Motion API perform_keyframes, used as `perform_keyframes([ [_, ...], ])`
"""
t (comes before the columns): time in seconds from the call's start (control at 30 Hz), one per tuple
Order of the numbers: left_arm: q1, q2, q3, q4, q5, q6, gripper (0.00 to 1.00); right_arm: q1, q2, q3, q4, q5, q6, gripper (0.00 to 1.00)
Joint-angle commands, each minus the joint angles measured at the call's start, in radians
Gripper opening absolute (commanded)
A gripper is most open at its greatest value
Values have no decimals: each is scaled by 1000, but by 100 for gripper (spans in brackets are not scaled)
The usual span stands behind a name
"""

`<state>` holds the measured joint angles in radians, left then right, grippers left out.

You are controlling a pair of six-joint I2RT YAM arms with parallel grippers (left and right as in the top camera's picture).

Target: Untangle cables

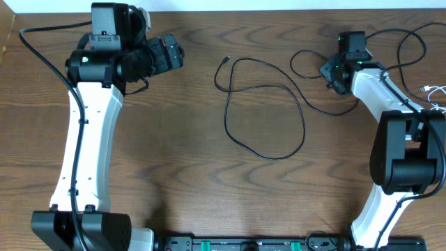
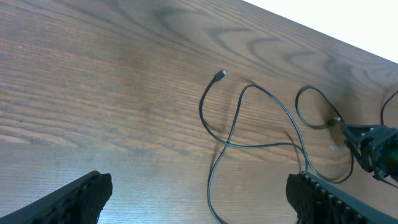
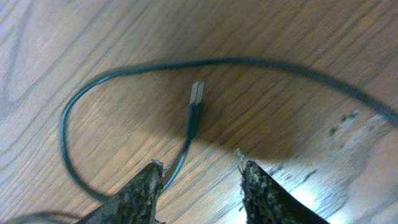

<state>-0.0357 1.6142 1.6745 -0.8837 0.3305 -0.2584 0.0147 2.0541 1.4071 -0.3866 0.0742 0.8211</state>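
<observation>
The long black cable (image 1: 265,87) lies in loose, crossing loops at mid-table, with one small plug end (image 1: 224,60) at the upper left. Its other end, a USB plug (image 3: 196,93), lies just ahead of my right gripper (image 3: 199,180), which is open and low over the table; the cord runs past its left finger. The right gripper (image 1: 329,72) is at the back right. My left gripper (image 1: 178,53) is open and empty at the back left, above the table, and the loops (image 2: 231,137) show ahead of its fingers (image 2: 199,202). The white cable (image 1: 435,90) lies at the far right edge.
The wooden table (image 1: 174,153) spans the view. Thicker black arm wires (image 1: 411,42) curl at the back right behind the right arm. The arm bases and a black rail (image 1: 244,244) stand along the front edge.
</observation>
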Motion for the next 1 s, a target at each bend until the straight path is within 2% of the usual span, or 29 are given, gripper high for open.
perform_keyframes([
  [0.0,0,0,-3,-2,-13,-1,95,-11,52,13,24,-32,-35,44],
  [0.43,0,0,-3,-3,-13,0,95,12,137,13,93,-22,-73,40],
  [0.6,0,0,-3,-6,-13,0,95,12,159,13,134,-9,-156,37],
  [0.87,0,0,-3,-7,-13,0,95,12,233,13,110,48,-307,36],
  [0.97,0,0,-3,-7,-13,0,95,13,235,13,54,47,-369,29],
])
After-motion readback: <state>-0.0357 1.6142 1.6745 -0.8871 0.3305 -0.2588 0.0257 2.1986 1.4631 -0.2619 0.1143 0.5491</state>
